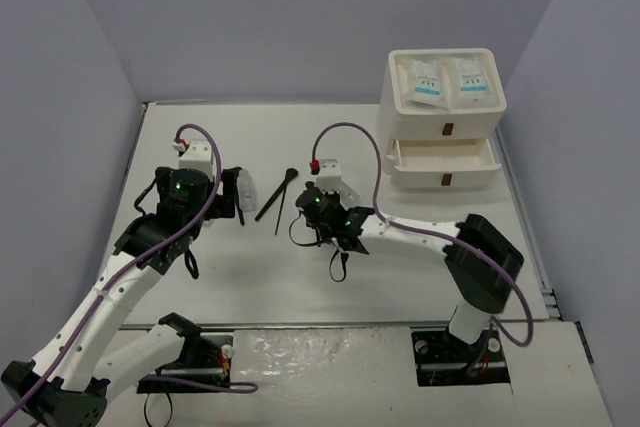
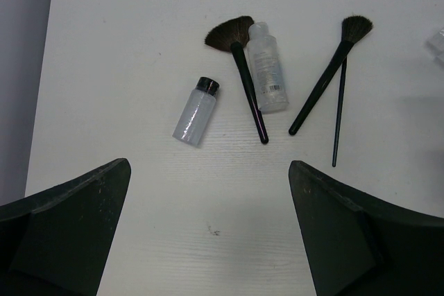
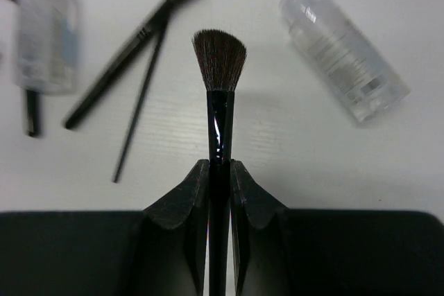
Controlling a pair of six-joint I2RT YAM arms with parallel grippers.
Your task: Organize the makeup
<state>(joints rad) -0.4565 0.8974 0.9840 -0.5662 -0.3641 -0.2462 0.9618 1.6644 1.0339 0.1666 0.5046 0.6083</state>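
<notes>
Pinching one brush (image 3: 219,60) by its handle, your right gripper (image 3: 220,171) has its jaws clamped on it — this looks like the pick-up step. Your left gripper (image 2: 208,171) hangs with jaws wide apart over the vials (image 2: 196,111) and other brushes (image 2: 326,81) lying on the table (image 2: 139,32). Next, I judge, you carry the brush to the open drawer (image 1: 443,157) — lift clear first.

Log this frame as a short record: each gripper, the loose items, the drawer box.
left gripper: open, holding nothing
right gripper: shut on a black brush
loose on table: vial, bottle, brushes
drawer box: two sachets in top compartment; one drawer pulled out
</notes>
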